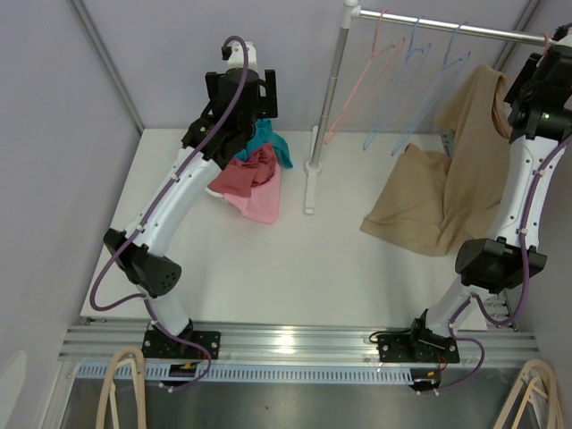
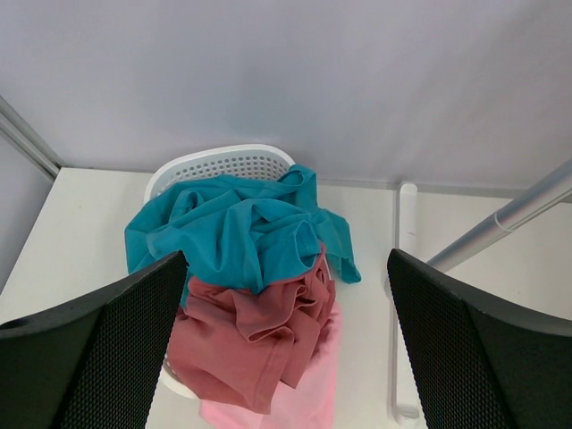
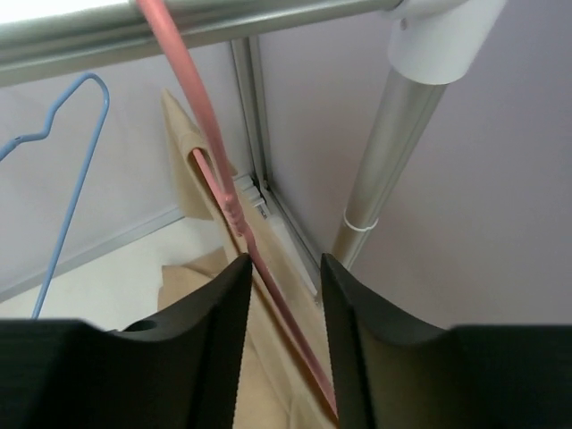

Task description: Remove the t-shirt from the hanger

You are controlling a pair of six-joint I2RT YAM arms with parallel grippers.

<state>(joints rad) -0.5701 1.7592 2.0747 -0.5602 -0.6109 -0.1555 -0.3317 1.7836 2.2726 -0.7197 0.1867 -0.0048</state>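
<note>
Under the rail (image 3: 179, 22), right fingers (image 3: 214, 357) narrowly apart astride the pink hanger (image 3: 223, 192) holding the t-shirt (image 3: 183, 170); left fingers (image 2: 98, 357) spread wide

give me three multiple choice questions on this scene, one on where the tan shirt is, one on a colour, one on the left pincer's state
1. Where is the tan t-shirt?
A) on a hanger at the right end of the rail
B) on the floor
C) over a chair back

2. What colour is the hanger that carries it?
A) green
B) pink
C) black

3. How does the left pincer stand?
A) shut on cloth
B) shut on a wire
C) wide open, holding nothing

Answers:
1 A: the top view shows it hung from the rail's right end.
2 B: the right wrist view shows the pink bar running into the shirt's neck.
3 C: the left wrist view shows its jaws far apart, gripping nothing.
</note>
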